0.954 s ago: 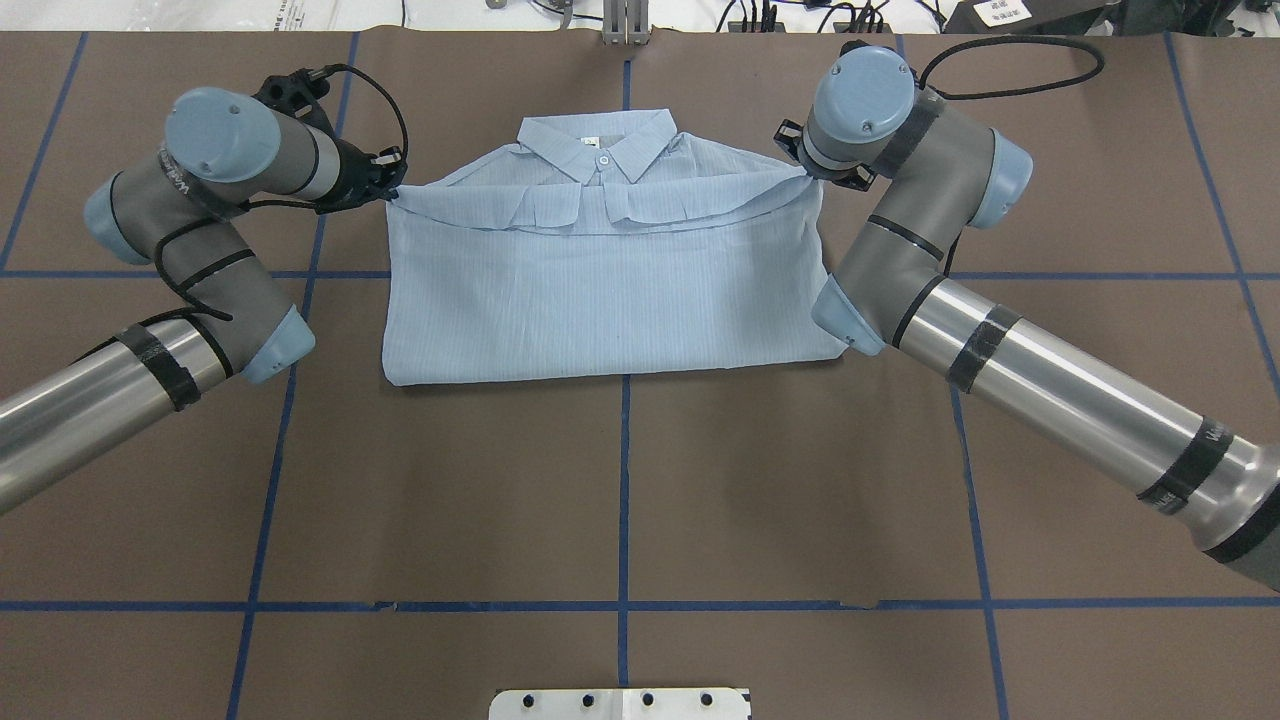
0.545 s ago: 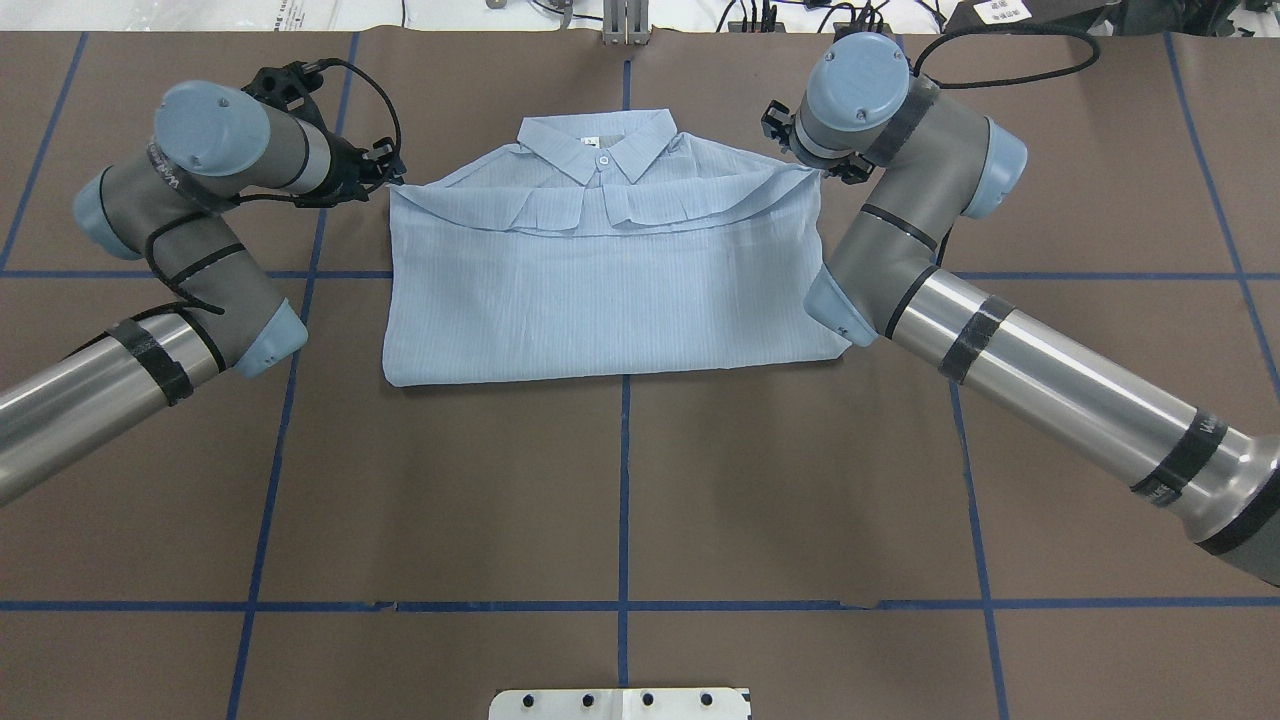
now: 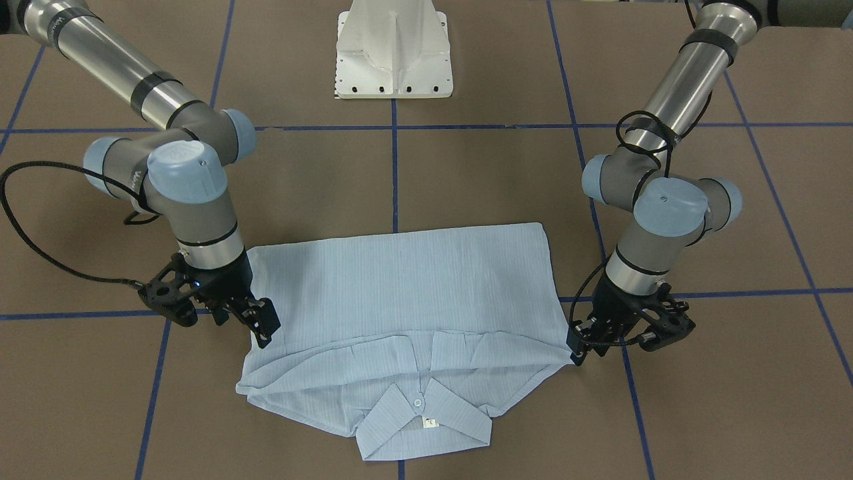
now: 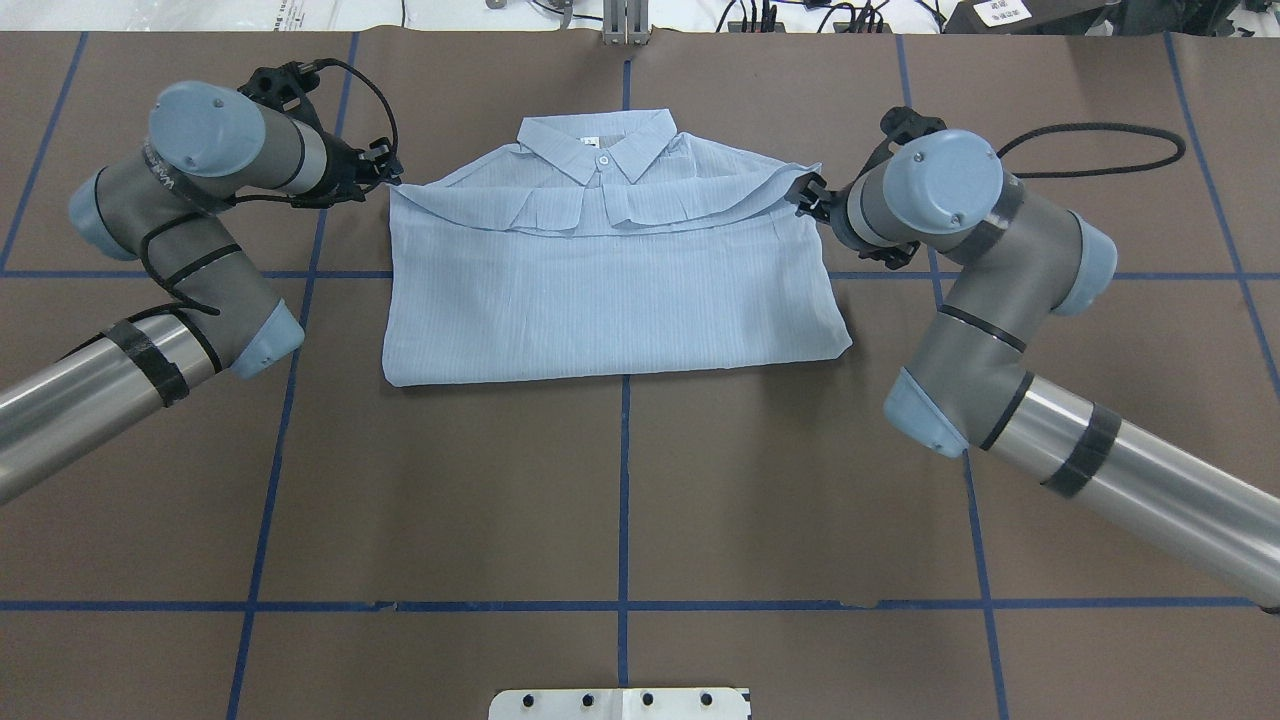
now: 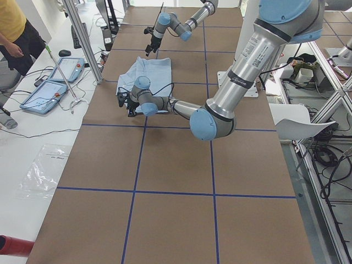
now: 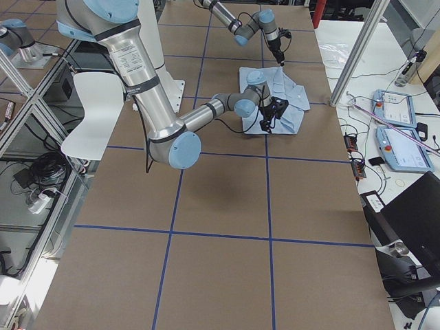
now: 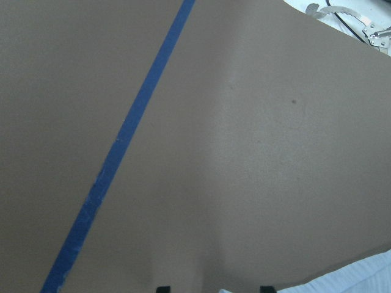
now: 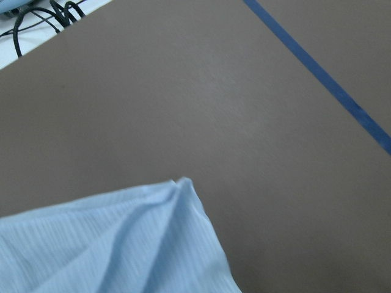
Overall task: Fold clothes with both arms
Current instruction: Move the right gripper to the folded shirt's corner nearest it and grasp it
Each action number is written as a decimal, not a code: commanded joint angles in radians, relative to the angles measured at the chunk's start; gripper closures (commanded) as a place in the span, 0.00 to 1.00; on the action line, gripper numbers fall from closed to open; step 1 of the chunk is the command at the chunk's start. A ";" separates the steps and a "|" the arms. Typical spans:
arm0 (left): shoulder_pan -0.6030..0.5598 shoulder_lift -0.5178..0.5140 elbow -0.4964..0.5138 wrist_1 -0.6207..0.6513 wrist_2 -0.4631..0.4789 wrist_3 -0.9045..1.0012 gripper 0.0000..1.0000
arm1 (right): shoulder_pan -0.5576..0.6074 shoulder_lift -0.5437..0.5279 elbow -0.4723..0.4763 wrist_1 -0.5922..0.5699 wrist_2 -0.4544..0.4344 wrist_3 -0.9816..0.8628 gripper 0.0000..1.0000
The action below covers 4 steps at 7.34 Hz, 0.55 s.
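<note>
Two changes stand out against half a second ago. My right arm (image 4: 985, 290) has moved back toward me, with its gripper still by the shirt's corner, while my left arm (image 4: 180, 240) has barely shifted. The shirt (image 4: 610, 290) lies as it did, flat on the far middle of the matte brown table (image 4: 620, 500). It is folded into a wide rectangle with the collar (image 4: 600, 145) pointing away from the robot.

The cloth is thin, pale blue and finely striped. A folded band with small pleats runs under the collar, a white button (image 4: 603, 160) closes it, and a small white label (image 4: 590, 141) shows inside. Blue tape lines (image 4: 268, 480) grid the table.

The left gripper (image 4: 392, 180) sits at the shirt's corner on the robot's left. In its wrist view the black fingertips (image 7: 162, 288) stand well apart with the tip of the shirt's corner between them. The right gripper (image 4: 812, 197) is at the opposite corner. Its wrist view shows that creased corner lying free with no fingers in sight, but its jaws stand wide open.
</note>
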 commanded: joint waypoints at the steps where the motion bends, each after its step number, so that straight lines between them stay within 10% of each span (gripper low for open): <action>1: -0.001 0.005 -0.005 0.003 0.000 0.003 0.42 | -0.062 -0.100 0.094 0.017 -0.002 0.082 0.00; 4: 0.000 0.010 -0.008 0.003 0.003 0.003 0.42 | -0.100 -0.103 0.084 0.034 -0.002 0.127 0.00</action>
